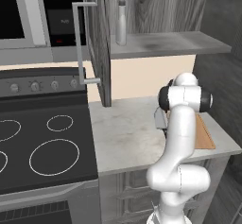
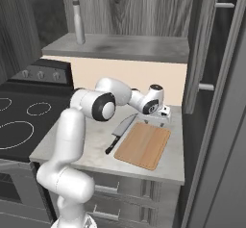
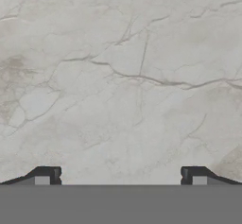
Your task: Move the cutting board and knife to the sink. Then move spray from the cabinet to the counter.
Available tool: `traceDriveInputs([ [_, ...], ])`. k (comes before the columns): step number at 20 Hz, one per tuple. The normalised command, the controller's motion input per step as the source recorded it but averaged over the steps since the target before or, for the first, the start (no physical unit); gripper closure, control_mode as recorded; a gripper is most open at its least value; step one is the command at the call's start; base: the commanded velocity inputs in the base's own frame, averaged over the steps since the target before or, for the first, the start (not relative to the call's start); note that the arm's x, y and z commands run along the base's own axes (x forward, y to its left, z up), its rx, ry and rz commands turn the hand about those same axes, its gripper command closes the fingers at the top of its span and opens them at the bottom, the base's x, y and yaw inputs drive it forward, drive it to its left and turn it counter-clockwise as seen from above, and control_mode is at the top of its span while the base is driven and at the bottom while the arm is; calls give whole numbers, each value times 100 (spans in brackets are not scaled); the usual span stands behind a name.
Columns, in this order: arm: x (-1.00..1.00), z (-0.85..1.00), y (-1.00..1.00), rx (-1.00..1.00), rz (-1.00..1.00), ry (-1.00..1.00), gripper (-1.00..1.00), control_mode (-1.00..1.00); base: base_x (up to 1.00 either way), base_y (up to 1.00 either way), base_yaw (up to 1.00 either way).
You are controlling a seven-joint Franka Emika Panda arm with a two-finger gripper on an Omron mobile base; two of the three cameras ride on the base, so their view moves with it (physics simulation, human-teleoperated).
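**Ana:** Nearest the base cameras is the robot's own white arm, reaching over the pale marbled stone counter. What lies past it?

**Ben:** On that counter rests the thin tan orange-brown cutting board with rounded corners. The small knife, black handle and short grey blade, lies just beside the board's left edge, seemingly on the stone and not on the wood.

**Ana:** So how far along would you judge it?

**Ben:** Right at the start, I'd say. Board and knife both sit on the counter, so neither has reached a sink. The tall slim pale grey-white spray bottle stands upright on the grey inner shelf of the dark grey wood-grain cabinet, door swung open. All of it is left to do.

**Ana:** And the gripper?

**Ben:** It hangs low just behind the board's far edge. Its dark fingertips stand spread wide in the hand view, nothing between them, looking down on bare marble. It holds nothing.
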Motion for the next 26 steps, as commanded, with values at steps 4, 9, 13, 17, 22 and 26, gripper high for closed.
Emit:
traceDriveInputs([
  [4,-37,-33,16,0,-7,0,-100,-100,0,0,0],
  [9,-43,-31,9,0,-6,0,-100,-100,0,0,0],
  [13,-54,-26,4,0,-1,0,-100,-100,0,0,0],
  [17,-67,-17,0,0,1,0,-100,-100,0,0,0],
  [22,-63,-19,3,0,3,0,-100,-100,0,0,0],
  [26,-50,-23,16,0,0,0,-100,-100,0,0,0],
])
